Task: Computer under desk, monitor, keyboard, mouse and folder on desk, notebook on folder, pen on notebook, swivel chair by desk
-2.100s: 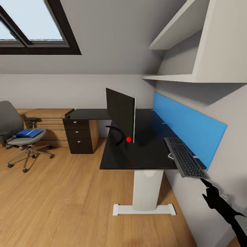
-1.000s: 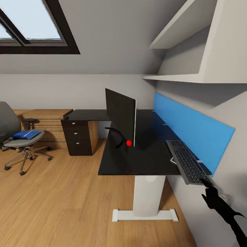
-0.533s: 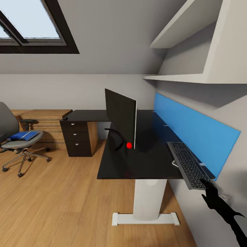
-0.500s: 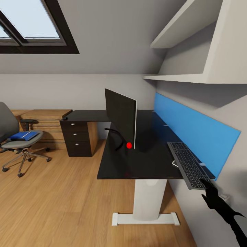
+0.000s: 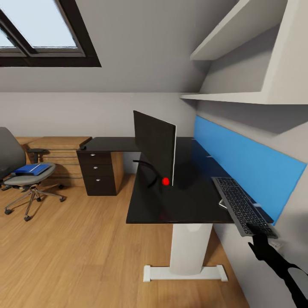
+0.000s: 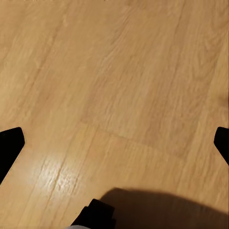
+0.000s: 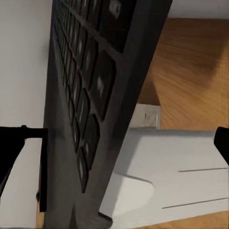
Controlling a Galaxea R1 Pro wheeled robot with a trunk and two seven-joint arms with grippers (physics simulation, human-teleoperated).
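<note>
A: While swivel chair [image 5: 21,171] sits at 9 o'clock with folder [image 5: 31,168] on its seat, monitor [image 5: 156,145] stands mid-counter [image 5: 171,205].

B: Keyboard [image 5: 244,207]?

A: 4 o'clock, tilted, overhanging the counter's edge by the wall. Right end effector [image 5: 256,238] at its near end; hold can't be confirmed. Left end effector [image 6: 114,143] spread wide, empty, over floor [image 6: 114,71].

B: Handling?

A: Probably stiff, light, thin. Little room wall-side; bare counter toward the monitor.

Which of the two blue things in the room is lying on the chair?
The blue folder, small and flat, lies on the seat of the grey swivel chair. The other, a long blue panel, is on the wall behind the black desk.
</note>
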